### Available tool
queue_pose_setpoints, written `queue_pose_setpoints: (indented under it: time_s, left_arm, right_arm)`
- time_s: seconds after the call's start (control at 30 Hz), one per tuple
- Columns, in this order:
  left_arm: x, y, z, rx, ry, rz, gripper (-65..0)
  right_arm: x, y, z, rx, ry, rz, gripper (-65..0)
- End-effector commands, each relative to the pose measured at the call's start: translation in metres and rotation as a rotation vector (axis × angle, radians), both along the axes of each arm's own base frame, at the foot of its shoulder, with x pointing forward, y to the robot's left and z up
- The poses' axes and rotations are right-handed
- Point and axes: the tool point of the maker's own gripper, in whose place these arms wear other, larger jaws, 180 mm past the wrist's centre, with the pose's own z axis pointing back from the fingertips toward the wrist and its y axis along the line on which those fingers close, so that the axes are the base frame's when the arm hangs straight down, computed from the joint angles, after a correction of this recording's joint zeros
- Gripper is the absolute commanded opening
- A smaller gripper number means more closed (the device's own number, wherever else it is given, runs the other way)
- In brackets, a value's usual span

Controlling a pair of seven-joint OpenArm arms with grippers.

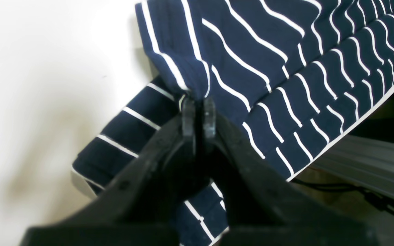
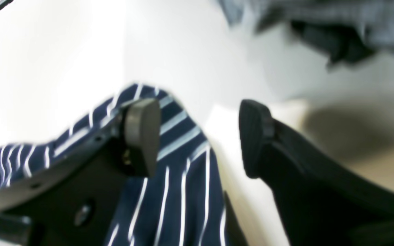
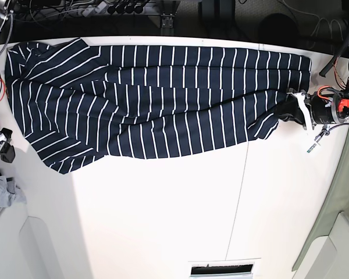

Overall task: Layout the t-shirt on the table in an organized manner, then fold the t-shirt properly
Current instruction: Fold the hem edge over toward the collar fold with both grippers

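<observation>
left jaws closed on navy striped t-shirt (image 1: 231,61); right jaws wide, empty, white tabletop (image 2: 190,54) beneath, grey cloth (image 2: 337,24) beyond fingertips (image 2: 255,136).

Behind its fingertips, the left gripper (image 1: 198,116) is matte black, its narrow fingers widening toward the wrist. The right gripper (image 2: 198,136) has rounded dark fingertips with small round fastener-like spots further back. Red cable loops beside black-and-silver parts behind each tool.
</observation>
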Motion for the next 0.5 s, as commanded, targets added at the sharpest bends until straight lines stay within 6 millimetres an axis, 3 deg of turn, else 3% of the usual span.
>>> queue_pose_setpoints:
  time_s: [0.0, 0.13, 0.23, 0.47]
  left_arm:
    - [0.010, 0.003, 0.013, -0.007, -0.044, -0.001, -65.0]
    - [0.008, 0.004, 0.011, -0.005, -0.038, -0.002, -65.0]
    - [-0.001, 0.004, 0.005, -0.005, -0.015, -0.002, -65.0]
    - [-0.003, 0.003, 0.003, -0.011, -0.024, 0.004, -65.0]
  right_arm:
    - [0.016, -0.010, 0.014, -0.021, -0.039, -0.019, -29.0]
    - [0.048, -0.010, -0.006, -0.042, 0.005, -0.044, -29.0]
    - [0.058, -0.006, -0.027, -0.057, 0.070, -0.038, -29.1]
    - [0.052, 0.056, -0.065, -0.008, 0.152, 0.142, -29.3]
